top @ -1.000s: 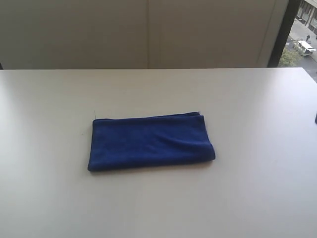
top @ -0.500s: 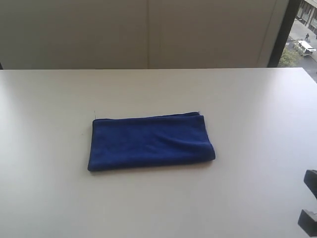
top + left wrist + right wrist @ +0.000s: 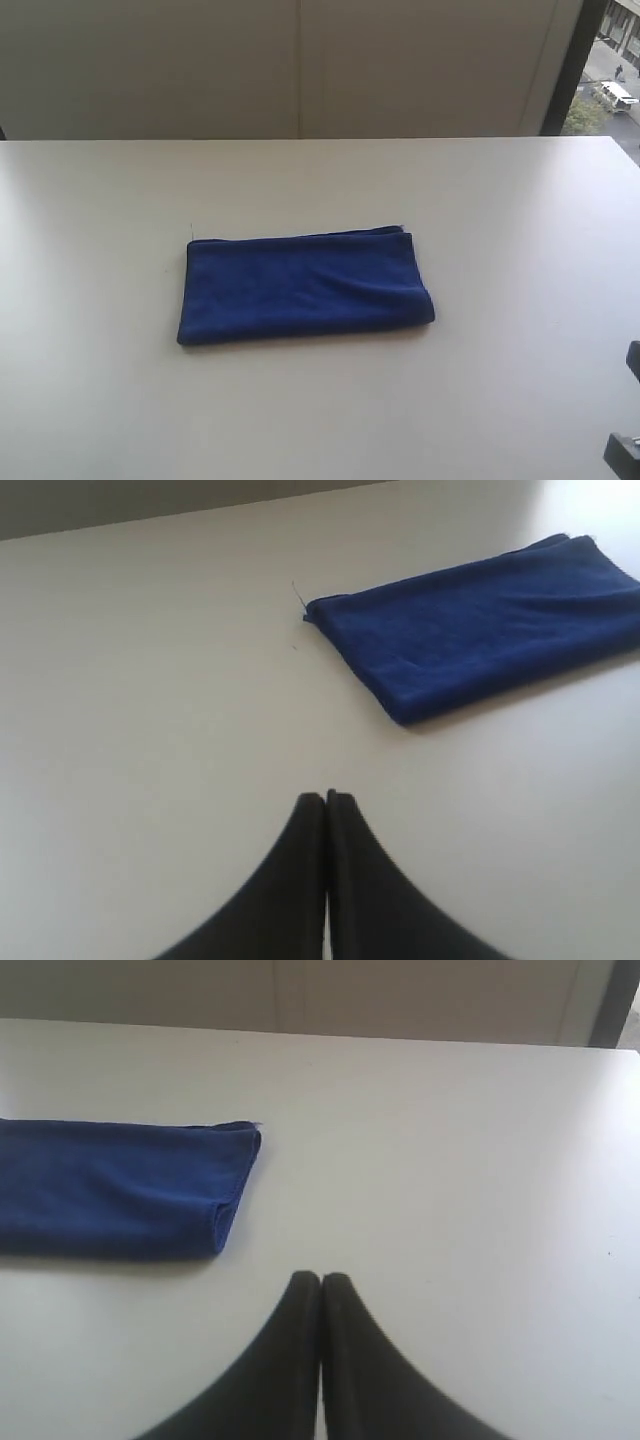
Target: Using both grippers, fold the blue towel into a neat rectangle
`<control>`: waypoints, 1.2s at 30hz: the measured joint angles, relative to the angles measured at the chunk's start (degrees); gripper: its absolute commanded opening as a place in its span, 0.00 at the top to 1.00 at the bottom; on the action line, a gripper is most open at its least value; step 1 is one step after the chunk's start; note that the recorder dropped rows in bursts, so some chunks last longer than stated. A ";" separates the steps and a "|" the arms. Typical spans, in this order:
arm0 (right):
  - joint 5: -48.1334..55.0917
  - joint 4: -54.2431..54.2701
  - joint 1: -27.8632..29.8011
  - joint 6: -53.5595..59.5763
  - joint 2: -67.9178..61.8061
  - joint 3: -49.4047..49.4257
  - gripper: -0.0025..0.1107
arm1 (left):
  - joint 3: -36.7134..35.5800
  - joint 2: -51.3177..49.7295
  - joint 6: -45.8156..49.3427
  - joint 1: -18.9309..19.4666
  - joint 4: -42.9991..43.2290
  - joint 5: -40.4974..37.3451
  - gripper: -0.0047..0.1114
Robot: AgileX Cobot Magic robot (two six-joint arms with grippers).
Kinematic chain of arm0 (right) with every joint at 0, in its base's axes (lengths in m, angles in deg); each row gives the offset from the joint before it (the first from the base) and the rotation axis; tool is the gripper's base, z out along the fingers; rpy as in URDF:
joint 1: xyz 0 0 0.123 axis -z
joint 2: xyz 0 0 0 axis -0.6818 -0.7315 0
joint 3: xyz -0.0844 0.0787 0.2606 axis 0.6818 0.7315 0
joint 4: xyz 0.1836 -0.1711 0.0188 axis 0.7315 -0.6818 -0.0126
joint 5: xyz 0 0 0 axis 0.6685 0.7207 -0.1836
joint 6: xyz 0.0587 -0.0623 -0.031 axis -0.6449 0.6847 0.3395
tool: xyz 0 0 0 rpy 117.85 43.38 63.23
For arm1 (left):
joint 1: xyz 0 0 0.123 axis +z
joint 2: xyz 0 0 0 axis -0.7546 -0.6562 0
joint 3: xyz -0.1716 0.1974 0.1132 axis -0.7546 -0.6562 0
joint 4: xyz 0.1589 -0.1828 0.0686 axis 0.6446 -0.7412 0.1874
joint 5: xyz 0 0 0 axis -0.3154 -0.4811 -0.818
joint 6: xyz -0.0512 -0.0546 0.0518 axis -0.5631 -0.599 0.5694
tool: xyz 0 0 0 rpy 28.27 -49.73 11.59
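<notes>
The blue towel (image 3: 305, 286) lies folded in a flat rectangle in the middle of the white table (image 3: 500, 220). It also shows in the left wrist view as the blue towel (image 3: 480, 630) and in the right wrist view as the blue towel (image 3: 115, 1188). My left gripper (image 3: 326, 798) is shut and empty, hovering over bare table well away from the towel; it is out of the exterior view. My right gripper (image 3: 320, 1278) is shut and empty too, off the towel's rounded end. Only a dark piece of the right arm (image 3: 628, 450) shows at the exterior view's lower right edge.
A thin loose thread (image 3: 299, 595) sticks out at one towel corner. A beige wall (image 3: 300, 65) stands behind the table's far edge, and a dark window frame (image 3: 570, 65) with a street outside sits at the back right.
The right arm's dark end came into the lower right corner half a second ago and has since dropped lower, nearly out of the exterior view. The towel has not moved.
</notes>
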 measured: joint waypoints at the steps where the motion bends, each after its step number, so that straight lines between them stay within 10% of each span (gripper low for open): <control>1: 0.00 0.30 0.00 -1.11 0.00 0.00 0.98 | 0.00 0.00 -1.02 0.00 0.00 0.00 0.96; 12: -0.04 1.09 0.00 -4.67 0.00 0.00 0.98 | 0.00 0.00 -19.45 0.00 -2.57 8.44 0.96; 36: 8.95 1.51 9.57 -9.43 22.74 0.00 0.98 | 0.00 0.43 -20.25 0.00 -2.58 10.69 0.96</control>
